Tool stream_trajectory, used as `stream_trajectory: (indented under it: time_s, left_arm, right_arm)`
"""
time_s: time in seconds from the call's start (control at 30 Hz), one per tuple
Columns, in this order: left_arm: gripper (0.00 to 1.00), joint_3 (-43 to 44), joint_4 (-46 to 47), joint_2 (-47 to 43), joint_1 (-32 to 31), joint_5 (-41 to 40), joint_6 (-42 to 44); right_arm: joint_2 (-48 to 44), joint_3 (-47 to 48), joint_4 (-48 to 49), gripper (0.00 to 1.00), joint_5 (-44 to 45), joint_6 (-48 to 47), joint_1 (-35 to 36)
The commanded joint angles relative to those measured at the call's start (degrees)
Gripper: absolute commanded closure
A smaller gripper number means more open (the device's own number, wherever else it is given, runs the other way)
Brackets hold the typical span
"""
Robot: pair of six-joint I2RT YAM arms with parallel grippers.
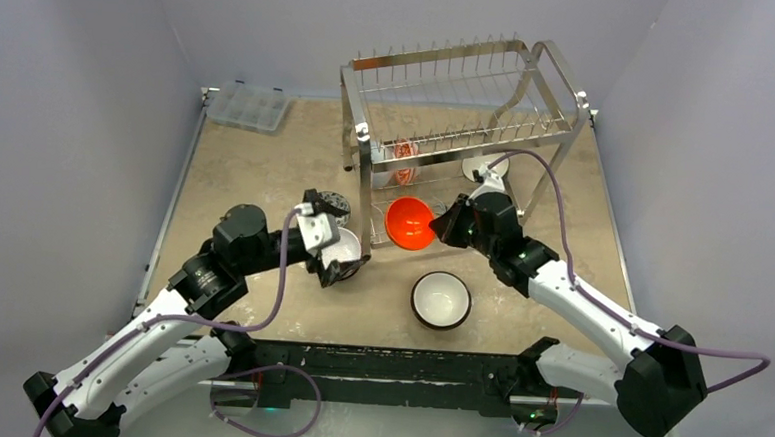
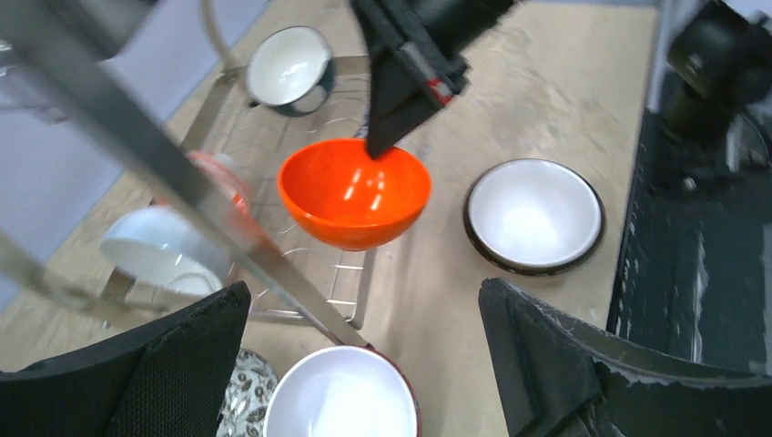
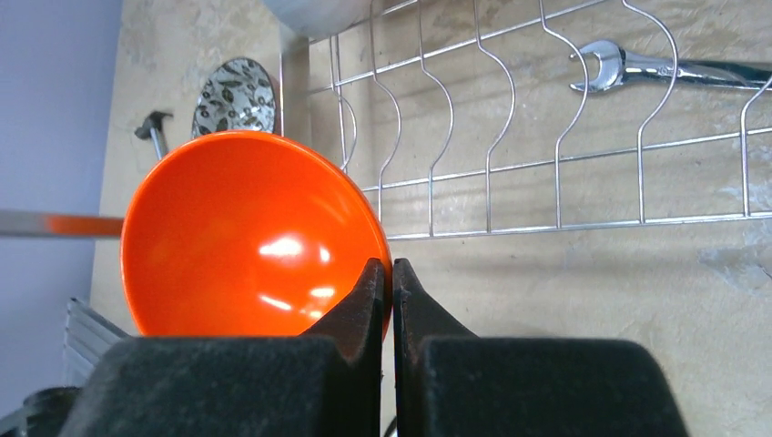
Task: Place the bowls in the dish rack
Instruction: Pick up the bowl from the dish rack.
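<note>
- Beige, speckled bench (image 1: 266, 172) between pale walls, with the tall two-tier wire dish rack (image 1: 437, 56) beyond both hands.
- The right hand (image 3: 391, 273) is clamped on the rim of a plain orange bowl (image 1: 409, 223). The bowl is glossy and tilted, and it hangs from the fingertips at the front edge of the rack's lower tier.
- The left hand (image 1: 341, 266) has its fingers spread wide with nothing pinched. A white-inside, red-rimmed bowl (image 2: 341, 396) sits on the bench just under it.
- A white-inside, dark-outside bowl (image 1: 441, 299) stands upright on the bench between the two hands, apart from both.
- Only the right wrist view shows how thin the pinch on the orange rim is. It also shows a wrench (image 3: 655, 66) lying under the rack wires and a floral bowl (image 3: 235, 96) beyond the orange one.
- The left wrist view shows a white-inside bowl (image 2: 289, 66) resting on the lower tier, beyond the right hand.
</note>
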Motion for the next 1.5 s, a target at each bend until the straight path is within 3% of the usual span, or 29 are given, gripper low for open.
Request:
stream_trajectory:
  time_s: [0.0,0.17,0.4,0.63,0.87,1.07,1.33,1.4,1.47]
  left_arm:
    - [0.05,-1.8,-1.6,-2.4,-0.7,16.3,16.1]
    - [0.09,-2.7,-0.2,-2.0,-1.2,21.6,27.5]
    - [0.18,2.8,-3.5,7.9,-3.6,22.3,36.6]
    - [0.22,9.4,-8.3,19.5,-12.8,10.3,41.2]
    - [0.29,12.8,-6.3,28.7,-22.1,-9.5,37.9]
    - [0.50,14.7,-7.3,37.1,-27.7,-24.1,38.7]
    - [1.00,16.2,-6.8,40.0,-29.3,-31.0,35.4]
    - [1.00,15.4,-4.6,38.7,-29.3,-32.0,33.2]
    - [1.00,13.4,-1.5,36.4,-29.3,-32.3,31.3]
  right_arm:
    - [-2.8,0.7,-3.7,1.00,-3.9,-3.8,0.1]
    - [-3.9,1.3,-7.7,1.00,-5.9,-5.4,0.1]
    - [-4.2,4.5,-14.9,1.00,-5.8,-8.3,0.1]
    - [-2.9,8.2,-20.2,1.00,-6.4,-10.5,0.2]
    - [-2.2,10.5,-23.3,1.00,-6.9,-12.2,0.7]
    - [-1.7,11.9,-24.4,1.00,-8.3,-13.1,1.2]
    - [-2.3,11.8,-24.3,1.00,-9.0,-12.9,1.3]
    - [-3.0,10.9,-23.8,0.84,-9.9,-11.9,1.3]
    - [-4.6,9.0,-22.6,0.54,-12.8,-8.7,1.2]
